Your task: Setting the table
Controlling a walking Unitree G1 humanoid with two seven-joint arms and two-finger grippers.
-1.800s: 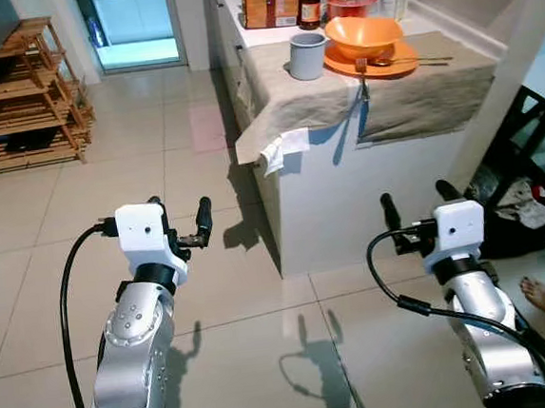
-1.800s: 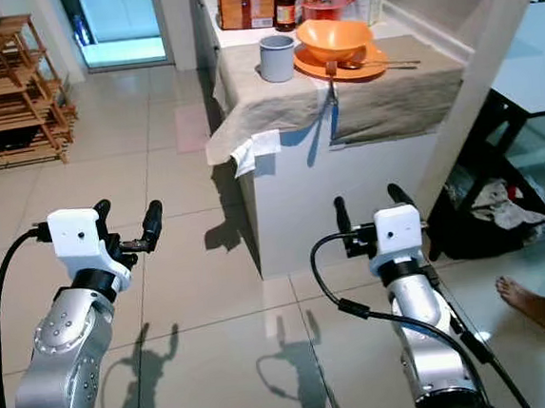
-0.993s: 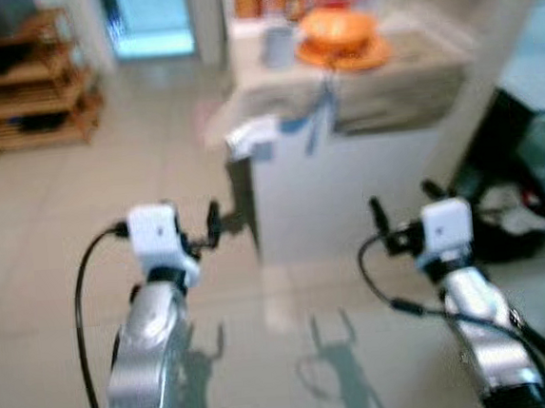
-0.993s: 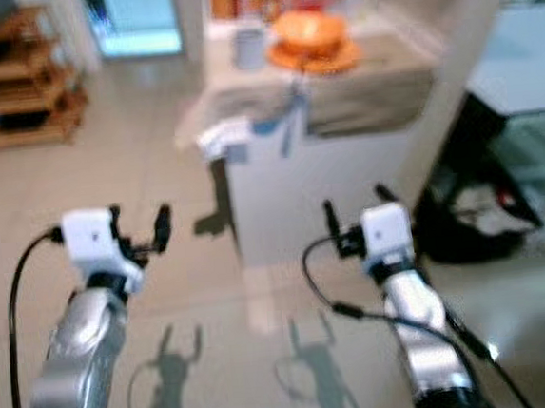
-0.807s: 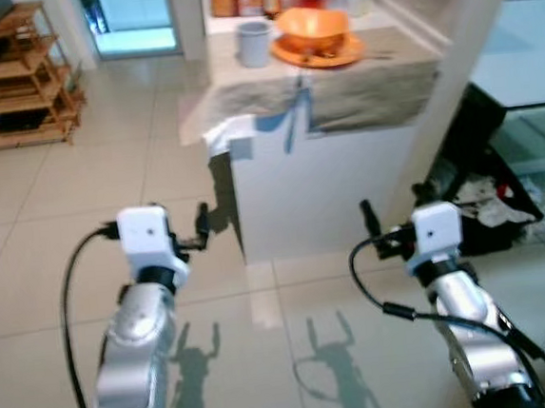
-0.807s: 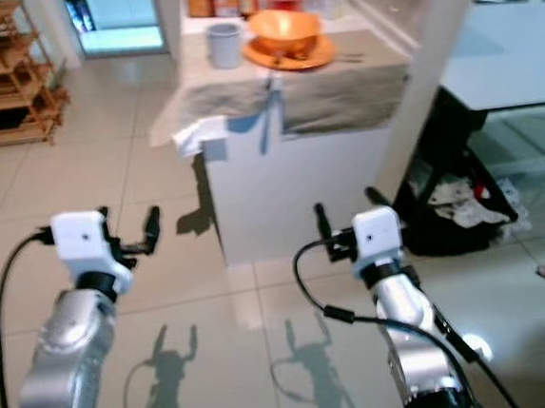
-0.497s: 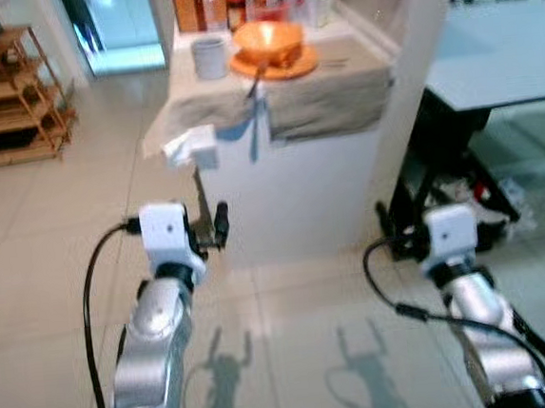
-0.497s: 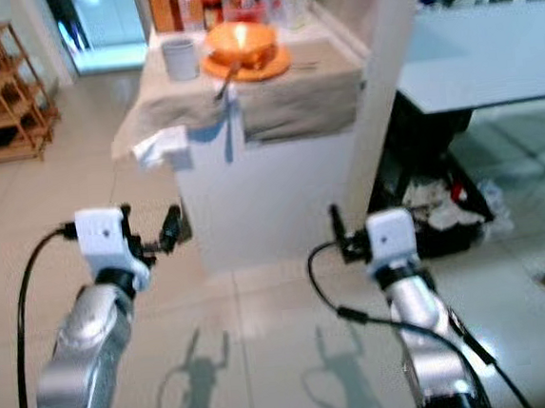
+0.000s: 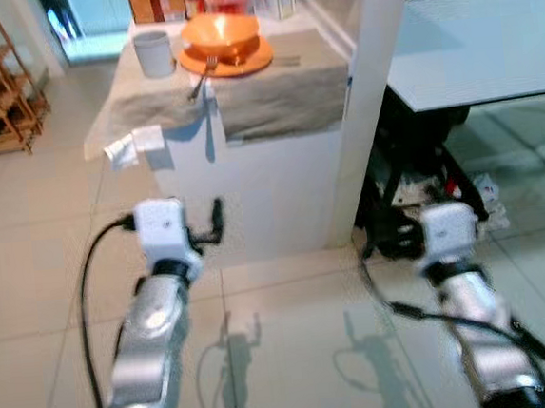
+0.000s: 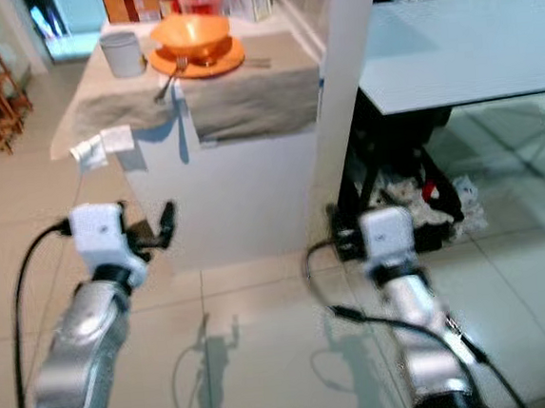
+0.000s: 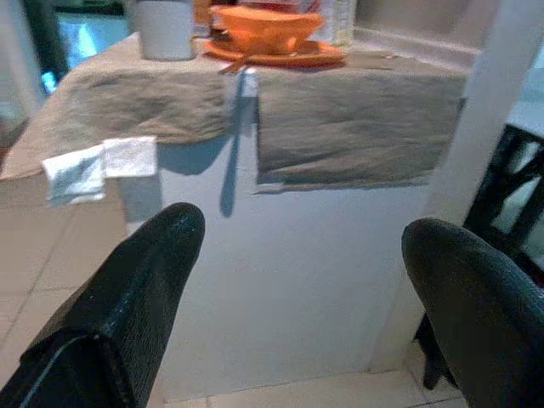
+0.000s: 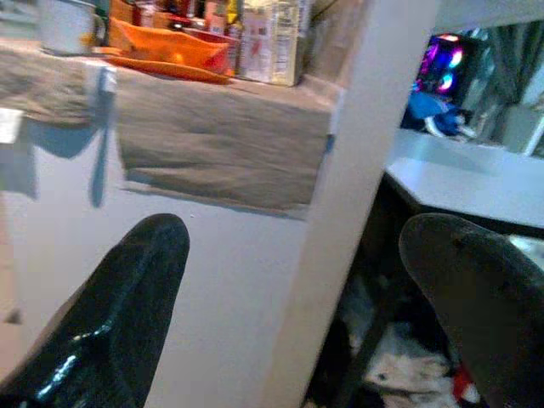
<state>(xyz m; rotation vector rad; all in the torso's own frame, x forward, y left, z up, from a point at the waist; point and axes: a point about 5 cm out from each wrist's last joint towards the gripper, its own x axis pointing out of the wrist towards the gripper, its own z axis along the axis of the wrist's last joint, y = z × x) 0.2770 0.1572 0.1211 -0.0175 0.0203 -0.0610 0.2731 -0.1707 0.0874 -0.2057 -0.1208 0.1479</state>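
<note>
So the robot's standing on the tiled floor (image 9: 31,282) in front of a white counter (image 9: 253,196) with a beige cloth (image 9: 272,94) draped over the top. The stuff for the table is all up on that cloth: an orange bowl (image 9: 220,34) sitting on an orange plate (image 9: 241,65), a fork (image 9: 199,77) with its head on the plate and its handle poking past the cloth edge, and a grey mug (image 9: 153,53) just to the left of them. Off to the right there's the pale table (image 9: 469,44), which I'd guess is where it all goes.

Both arms are held out at about counter height, well short of the counter. Left gripper (image 11: 297,280) is spread wide and holding nothing; right gripper (image 12: 297,280) same deal, wide apart and empty.

Looks to me like the approach step, nothing picked up yet. Next it needs to get closer and reach out an arm, probably for the plate and bowl or the mug.
</note>
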